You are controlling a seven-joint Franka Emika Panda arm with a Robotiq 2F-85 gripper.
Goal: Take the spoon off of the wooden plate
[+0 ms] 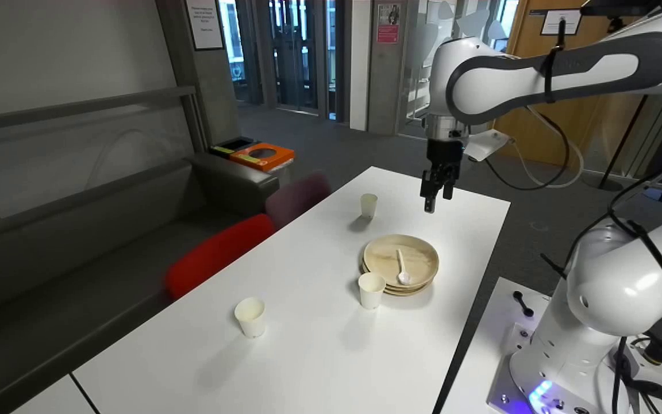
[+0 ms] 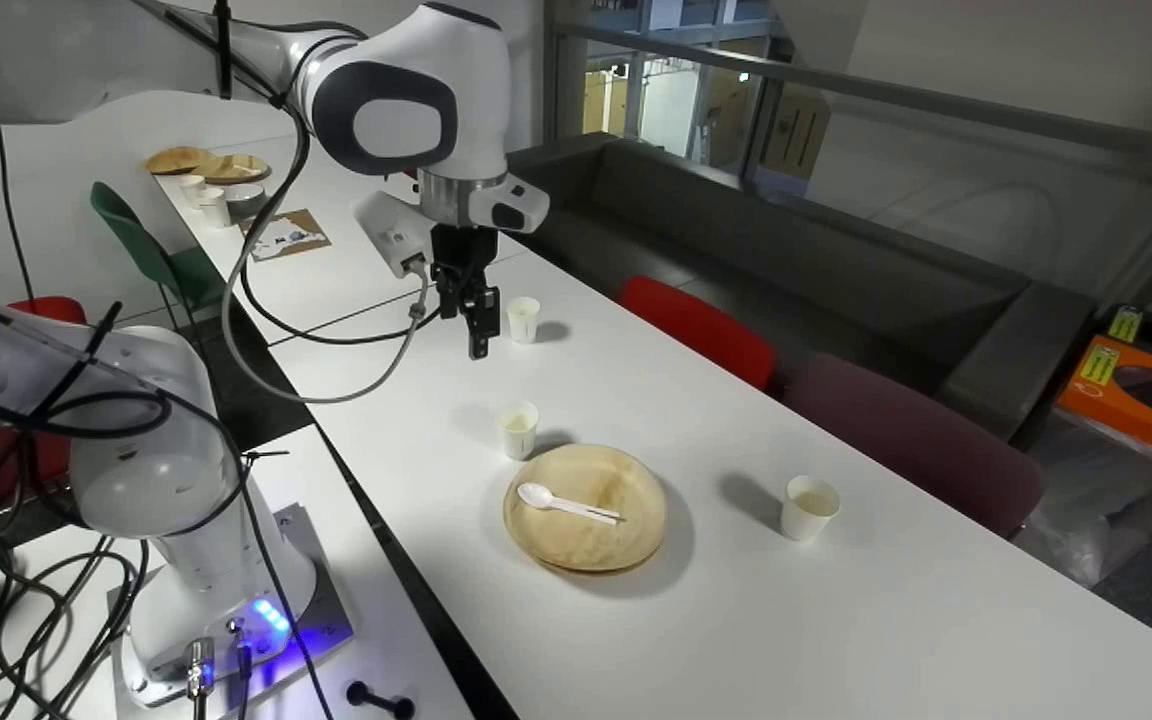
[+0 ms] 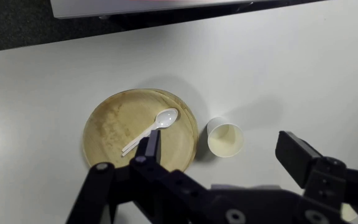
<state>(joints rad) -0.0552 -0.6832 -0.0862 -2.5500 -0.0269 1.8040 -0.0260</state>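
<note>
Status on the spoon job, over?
Jaws wide open, nothing gripped. Spoon lies on wooden plate, not yet lifted. Cup standing beside plate might crowd the approach.

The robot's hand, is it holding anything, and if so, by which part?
Nothing is held: the hand hangs open in the air, and a white spoon lies on the wooden plate.

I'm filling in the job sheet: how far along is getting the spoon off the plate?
Done: nothing that shows; the spoon lies on the plate. In hand: nothing gripped; the tool hangs open, higher than the plate and apart from it. Left: seemingly the whole job: reach the spoon, grip it and lift it off the plate.
</note>
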